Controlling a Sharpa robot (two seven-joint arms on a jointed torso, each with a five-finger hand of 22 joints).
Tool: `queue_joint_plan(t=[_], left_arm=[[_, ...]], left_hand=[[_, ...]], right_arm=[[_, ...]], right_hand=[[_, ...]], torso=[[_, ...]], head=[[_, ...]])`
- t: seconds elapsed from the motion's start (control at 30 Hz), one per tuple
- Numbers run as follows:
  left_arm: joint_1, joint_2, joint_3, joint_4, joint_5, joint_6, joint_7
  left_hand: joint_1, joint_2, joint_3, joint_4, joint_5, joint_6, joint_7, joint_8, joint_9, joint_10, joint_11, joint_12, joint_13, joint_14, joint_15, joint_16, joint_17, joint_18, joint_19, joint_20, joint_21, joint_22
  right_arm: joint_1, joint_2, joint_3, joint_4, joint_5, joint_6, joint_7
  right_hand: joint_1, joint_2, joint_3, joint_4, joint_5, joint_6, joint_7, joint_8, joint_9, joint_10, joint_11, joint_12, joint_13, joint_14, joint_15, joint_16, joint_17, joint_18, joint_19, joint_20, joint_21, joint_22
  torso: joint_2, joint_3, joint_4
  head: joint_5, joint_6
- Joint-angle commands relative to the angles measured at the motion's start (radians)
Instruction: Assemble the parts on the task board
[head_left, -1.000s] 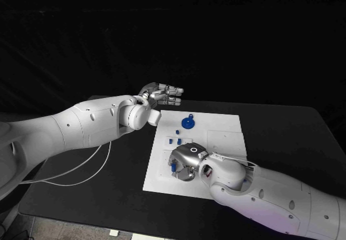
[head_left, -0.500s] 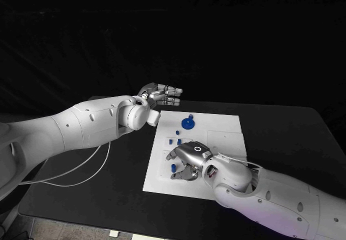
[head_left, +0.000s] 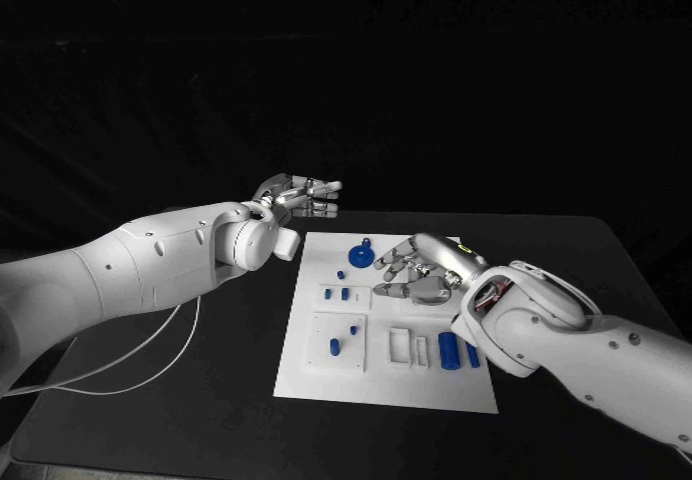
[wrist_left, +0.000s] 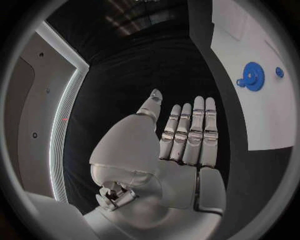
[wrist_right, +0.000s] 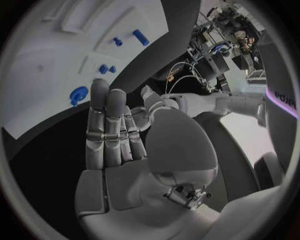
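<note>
The white task board (head_left: 378, 385) lies mid-table. A blue gear (head_left: 362, 252) sits near its far edge, small blue pegs (head_left: 335, 295) lie below it, one peg (head_left: 335, 347) is nearer me, and two blue cylinders (head_left: 450, 350) lie by white slots at the near right. My right hand (head_left: 423, 271) hovers over the board's far middle, just right of the gear, with its fingers apart and nothing in them. My left hand (head_left: 300, 192) floats off the board's far-left corner, fingers straight and empty. The left wrist view shows the left hand (wrist_left: 181, 145) with the gear (wrist_left: 252, 76) beyond it. In the right wrist view, the right hand (wrist_right: 119, 135) is flat, with the gear (wrist_right: 79, 94) just left of its fingertips.
The black table (head_left: 173, 370) surrounds the board. A white cable (head_left: 144, 345) hangs from my left arm over the table's left side. White rectangular slots (head_left: 408, 347) sit in the board's near middle.
The view has shifted. My right hand has lifted off the board's near-left area and moved toward the far middle, uncovering the pegs and cylinders. My left hand stays near the far-left corner.
</note>
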Motion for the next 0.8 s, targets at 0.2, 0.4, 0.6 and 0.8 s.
queue_joint_plan(t=[0.2, 0.4, 0.6, 0.8], left_arm=[[-0.009, -0.015, 0.001, 0.004, 0.022, -0.011, 0.067], [-0.016, -0.044, 0.0, 0.034, 0.002, 0.027, 0.085], [-0.02, -0.068, -0.002, 0.073, -0.025, 0.036, 0.088], [-0.025, -0.087, -0.002, 0.113, -0.074, 0.002, 0.074]], left_hand=[[-0.012, 0.011, -0.095, 0.017, -0.002, -0.007, -0.006, 0.001, 0.001, 0.049, -0.012, -0.01, 0.0, 0.033, -0.013, 0.006, -0.001, -0.012, 0.016, -0.019, 0.009, 0.003], [-0.025, -0.008, -0.099, 0.022, -0.002, 0.0, -0.008, 0.004, 0.001, 0.032, -0.008, -0.009, 0.0, 0.026, -0.009, 0.003, 0.0, -0.01, 0.01, -0.014, 0.005, 0.002], [-0.041, -0.041, -0.059, 0.046, -0.001, 0.007, -0.007, 0.001, 0.001, 0.047, -0.012, -0.005, 0.001, 0.032, -0.012, 0.01, 0.004, -0.006, 0.01, -0.013, 0.006, 0.003], [-0.049, -0.024, -0.067, 0.038, -0.001, 0.005, -0.01, 0.003, 0.001, 0.118, -0.031, -0.008, 0.001, 0.068, -0.027, 0.024, 0.008, -0.01, 0.02, -0.023, 0.014, 0.006]], right_arm=[[0.005, -0.095, 0.024, -0.01, 0.236, 0.11, -0.084], [0.006, -0.155, 0.029, -0.015, 0.287, 0.182, -0.236], [0.007, -0.2, 0.03, -0.008, 0.352, 0.291, -0.364], [0.007, -0.223, 0.03, 0.008, 0.373, 0.392, -0.458]], right_hand=[[-0.136, 0.039, -0.035, -0.014, 0.049, 0.1, -0.047, -0.003, 0.015, -0.062, -0.072, 0.634, 0.577, -0.006, -0.046, 0.049, 0.083, -0.076, 0.028, -0.061, 0.049, 0.039], [-0.162, 0.016, 0.048, 0.028, 0.061, 0.111, -0.057, 0.001, 0.083, 0.026, -0.076, 0.943, 0.983, 0.002, -0.052, 0.266, 0.356, -0.078, 0.042, -0.068, 0.178, 0.118], [-0.197, 0.029, 0.053, 0.014, 0.073, 0.106, -0.062, 0.0, 0.141, 0.068, -0.078, 0.999, 1.126, 0.008, -0.051, 0.282, 0.401, -0.075, 0.041, -0.067, 0.225, 0.145], [-0.224, 0.052, 0.049, 0.004, 0.069, 0.066, -0.051, -0.001, 0.152, 0.078, -0.07, 0.977, 1.165, 0.011, -0.046, 0.283, 0.418, -0.071, 0.04, -0.06, 0.237, 0.155]], torso=[[-0.013, 0.0089, -0.0148], [-0.014, 0.0187, -0.0171], [-0.015, 0.0194, -0.02], [-0.013, 0.0179, -0.0171]], head=[[-0.038, 0.003], [-0.044, 0.002], [-0.06, -0.002], [-0.074, -0.01]])
